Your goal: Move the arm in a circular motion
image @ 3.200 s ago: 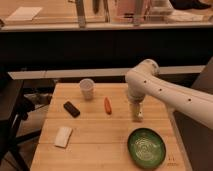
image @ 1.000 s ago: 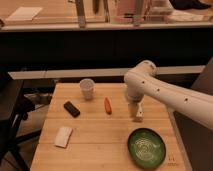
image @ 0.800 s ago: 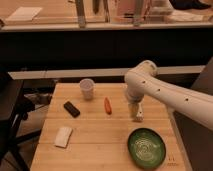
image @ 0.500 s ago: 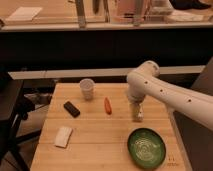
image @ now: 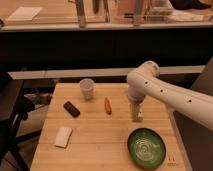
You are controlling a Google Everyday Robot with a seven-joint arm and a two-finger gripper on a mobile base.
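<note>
I read the counter [image: 100,147] as pale wood planks with a matt finish. The arm [image: 172,96] has a smooth white shell with a slight sheen. Its pale gripper [image: 136,114] hangs over the counter near the right edge. The green bowl [image: 146,148] by the front right corner looks glossy, and the white cup [image: 87,89] near the back edge looks matt.

large white robot arm [image: 172,96]: thick, smooth, rounded tube segments, small dark dots scattered along the shell. bulbous elbow joint [image: 142,80], same white. pale narrow gripper [image: 136,116] on the end of the short lower segment, tip well above the light wooden counter [image: 100,145].
</note>
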